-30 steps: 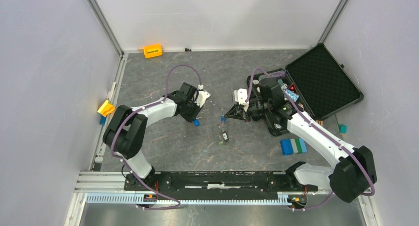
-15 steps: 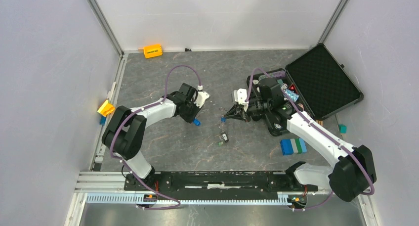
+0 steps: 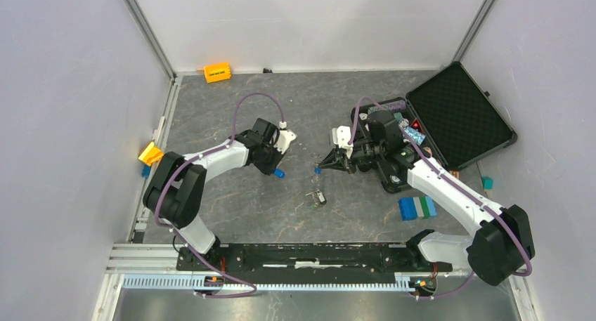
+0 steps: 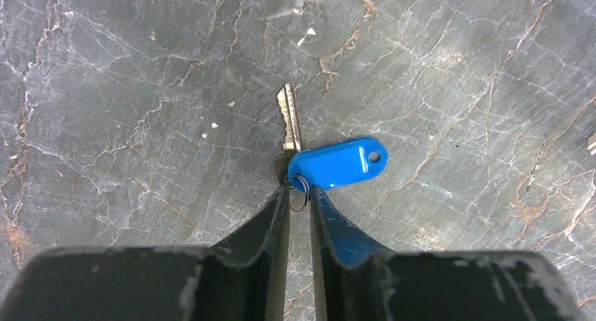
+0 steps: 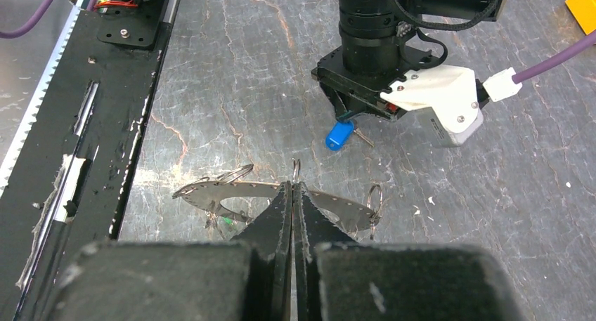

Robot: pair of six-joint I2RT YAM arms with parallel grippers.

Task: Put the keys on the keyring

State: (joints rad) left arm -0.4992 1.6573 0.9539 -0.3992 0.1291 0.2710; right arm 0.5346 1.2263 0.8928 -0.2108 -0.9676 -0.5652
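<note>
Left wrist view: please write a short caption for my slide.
Left gripper slightly open at the ring of the blue-tagged key on the grey table.

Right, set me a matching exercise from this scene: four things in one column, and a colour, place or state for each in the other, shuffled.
Things:
1. keyring
2. key tag in the left wrist view
3. case
4. block by the far wall

Descriptions:
A. orange
B. black, lid open
C. clamped in the shut right tool
D. blue

Pairs: 1-C, 2-D, 3-B, 4-A
</note>
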